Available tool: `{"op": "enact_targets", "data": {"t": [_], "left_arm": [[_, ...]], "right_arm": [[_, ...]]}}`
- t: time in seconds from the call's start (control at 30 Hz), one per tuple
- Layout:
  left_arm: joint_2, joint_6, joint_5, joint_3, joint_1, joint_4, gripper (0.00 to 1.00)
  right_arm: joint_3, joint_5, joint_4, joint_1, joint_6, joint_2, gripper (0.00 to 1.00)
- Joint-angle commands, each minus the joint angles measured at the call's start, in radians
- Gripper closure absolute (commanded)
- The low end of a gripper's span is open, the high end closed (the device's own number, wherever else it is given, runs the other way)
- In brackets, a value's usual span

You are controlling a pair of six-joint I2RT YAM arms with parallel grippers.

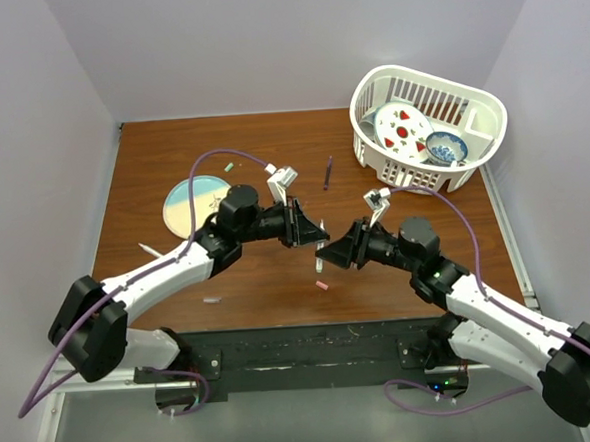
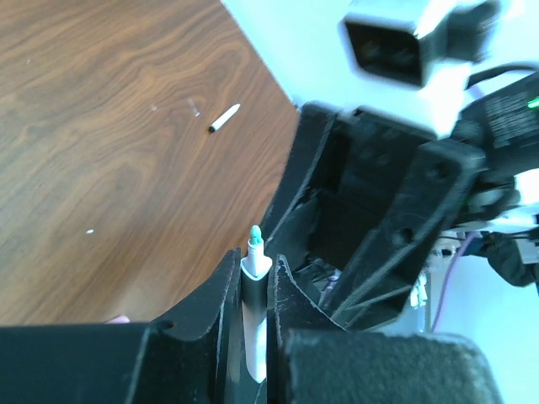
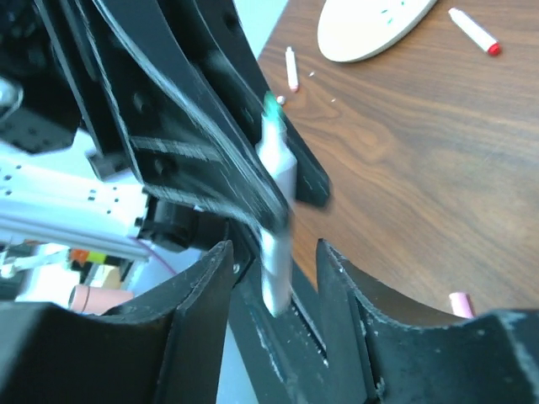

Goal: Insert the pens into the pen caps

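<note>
Left gripper (image 2: 254, 263) is clamping 1 uncapped green-tipped pen (image 3: 278, 172); right gripper (image 3: 274, 248) is standing open around it, empty; capping is pending

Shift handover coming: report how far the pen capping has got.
Done: no pen is clearly capped. In hand: left gripper shut on a green-tipped pen, tip bare; right gripper open around its rear end. To do: that pen, plus the purple pen, pink cap and teal cap lying loose on the table.
</note>
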Motion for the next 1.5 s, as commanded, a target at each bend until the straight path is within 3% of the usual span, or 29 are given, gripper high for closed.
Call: {"op": "enact_targets", "data": {"t": [0.0, 0.43, 0.53, 0.57, 0.67, 0.7, 0.77, 0.8, 0.83, 0.9, 0.93, 0.97, 1.03, 1.13, 1.3, 1.47], "left_arm": [[-0.084, -0.042, 0.017, -0.005, -0.003, 0.060, 1.00], [-0.081, -0.099, 0.014, -0.011, -0.006, 0.132, 1.00], [-0.069, -0.102, 0.014, -0.015, -0.008, 0.135, 1.00], [-0.064, -0.104, 0.008, -0.014, -0.008, 0.135, 1.00], [-0.057, -0.113, -0.021, -0.014, -0.006, 0.137, 1.00], [-0.057, -0.116, -0.026, -0.012, -0.006, 0.140, 1.00], [-0.046, -0.120, -0.024, -0.008, -0.008, 0.145, 0.93], [-0.043, -0.117, -0.024, -0.002, -0.005, 0.137, 0.85], [-0.040, -0.101, -0.018, 0.009, -0.005, 0.102, 0.61], [-0.032, -0.050, -0.030, 0.073, 0.000, 0.018, 0.37], [-0.031, 0.020, -0.053, 0.151, 0.000, -0.127, 0.24], [-0.025, 0.054, -0.128, 0.194, 0.003, -0.201, 0.20], [-0.023, 0.140, -0.200, 0.304, 0.015, -0.374, 0.16], [-0.031, 0.204, -0.357, 0.404, 0.053, -0.485, 0.16], [-0.009, 0.248, -0.486, 0.469, 0.242, -0.562, 0.16], [0.248, 0.442, -0.688, 0.728, 0.371, -0.642, 0.19]], "right_arm": [[-0.102, -0.052, 0.233, 0.004, 0.121, -0.053, 0.51], [-0.121, -0.082, 0.393, 0.003, 0.171, -0.011, 0.54], [-0.127, -0.085, 0.410, 0.006, 0.184, -0.005, 0.65], [-0.132, -0.084, 0.420, 0.006, 0.191, -0.005, 0.74], [-0.144, -0.075, 0.422, 0.004, 0.191, -0.011, 0.81], [-0.149, -0.072, 0.428, 0.006, 0.191, -0.013, 0.90], [-0.150, -0.067, 0.440, 0.006, 0.196, -0.005, 1.00], [-0.156, -0.064, 0.448, 0.006, 0.202, -0.004, 1.00], [-0.162, -0.055, 0.479, 0.006, 0.210, -0.005, 1.00], [-0.196, -0.038, 0.532, 0.006, 0.233, -0.011, 1.00], [-0.210, -0.007, 0.569, 0.006, 0.243, -0.016, 1.00], [-0.233, 0.005, 0.577, 0.004, 0.259, -0.030, 1.00], [-0.245, 0.025, 0.553, 0.004, 0.257, -0.043, 1.00], [-0.259, 0.062, 0.467, 0.006, 0.225, -0.089, 1.00], [-0.259, 0.138, 0.300, 0.004, 0.147, -0.236, 1.00], [-0.189, 0.189, 0.079, 0.006, 0.067, -0.376, 1.00]]}}
